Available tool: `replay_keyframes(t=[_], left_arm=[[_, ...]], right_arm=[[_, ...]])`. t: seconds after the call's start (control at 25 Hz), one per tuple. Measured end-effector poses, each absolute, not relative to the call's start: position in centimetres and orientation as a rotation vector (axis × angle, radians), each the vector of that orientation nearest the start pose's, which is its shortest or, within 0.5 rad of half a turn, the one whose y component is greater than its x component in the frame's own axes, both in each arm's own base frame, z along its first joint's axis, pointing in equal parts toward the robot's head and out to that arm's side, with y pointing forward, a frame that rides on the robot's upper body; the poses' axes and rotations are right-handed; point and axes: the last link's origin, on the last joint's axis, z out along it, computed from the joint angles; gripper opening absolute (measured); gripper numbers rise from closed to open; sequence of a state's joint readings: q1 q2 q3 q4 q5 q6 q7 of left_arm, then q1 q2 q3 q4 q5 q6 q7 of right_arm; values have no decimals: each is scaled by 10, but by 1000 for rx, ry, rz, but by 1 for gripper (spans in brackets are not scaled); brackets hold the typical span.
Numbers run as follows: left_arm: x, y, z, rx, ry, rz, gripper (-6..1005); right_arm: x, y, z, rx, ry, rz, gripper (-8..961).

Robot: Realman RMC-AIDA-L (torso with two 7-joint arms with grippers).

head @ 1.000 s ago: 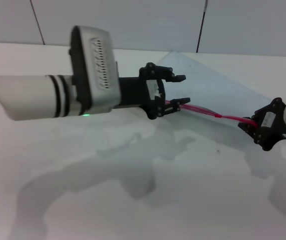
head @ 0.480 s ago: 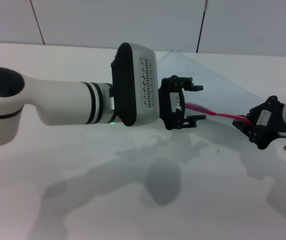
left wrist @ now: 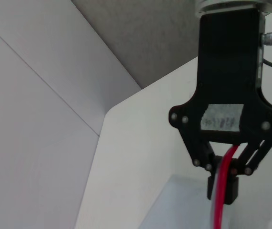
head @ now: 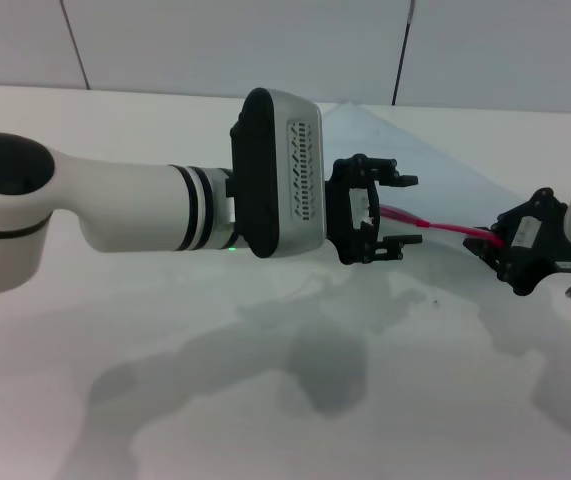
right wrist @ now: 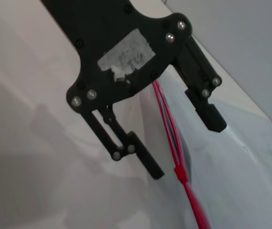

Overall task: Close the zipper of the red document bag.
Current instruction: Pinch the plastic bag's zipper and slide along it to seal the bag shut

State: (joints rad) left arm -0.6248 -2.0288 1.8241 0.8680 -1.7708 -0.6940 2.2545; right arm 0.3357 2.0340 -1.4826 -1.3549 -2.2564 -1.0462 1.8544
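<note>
The document bag (head: 435,170) is held up off the white table at its zipper edge, a pale translucent pouch. Its red zipper (head: 455,232) runs along the near edge. My left gripper (head: 397,211) hangs open over the zipper's left part, one finger on each side of the strip. The right wrist view shows that left gripper (right wrist: 189,150) with the zipper (right wrist: 170,129) between its spread fingers and a small slider (right wrist: 180,172) just beyond the fingertips. My right gripper (head: 505,246) is shut on the zipper's right end; the left wrist view shows this right gripper (left wrist: 224,183) pinching the red strip (left wrist: 220,205).
The white table (head: 265,400) stretches toward me, crossed by the arms' shadows. A panelled wall (head: 265,40) stands behind the table's far edge. The thick white left forearm (head: 115,205) hides the table's left middle.
The left arm has swung right along the zipper, bringing its open gripper closer to the right gripper. The right gripper has kept its hold, and the bag has not shifted.
</note>
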Motion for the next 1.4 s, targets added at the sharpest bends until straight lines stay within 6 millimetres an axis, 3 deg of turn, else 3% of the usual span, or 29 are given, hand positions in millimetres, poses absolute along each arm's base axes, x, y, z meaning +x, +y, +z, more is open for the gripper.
replay_keyframes(t=[0.36,0.6,0.92,1.4], left_arm=[[-138,379,-99,-2605,598,-241,622],[-138,379,-99,-2605,597,-237,523],[-139,381,-99,-2608,578,-230,509],[-137,380,-103,-2621,591,-221,301]], right_arm=[[209,357,0,-2596,136,-139,50],[207,357,1,-2593,126,-136,49],[207,357,1,-2594,127,-136,49],[207,357,1,-2596,126,-136,48]])
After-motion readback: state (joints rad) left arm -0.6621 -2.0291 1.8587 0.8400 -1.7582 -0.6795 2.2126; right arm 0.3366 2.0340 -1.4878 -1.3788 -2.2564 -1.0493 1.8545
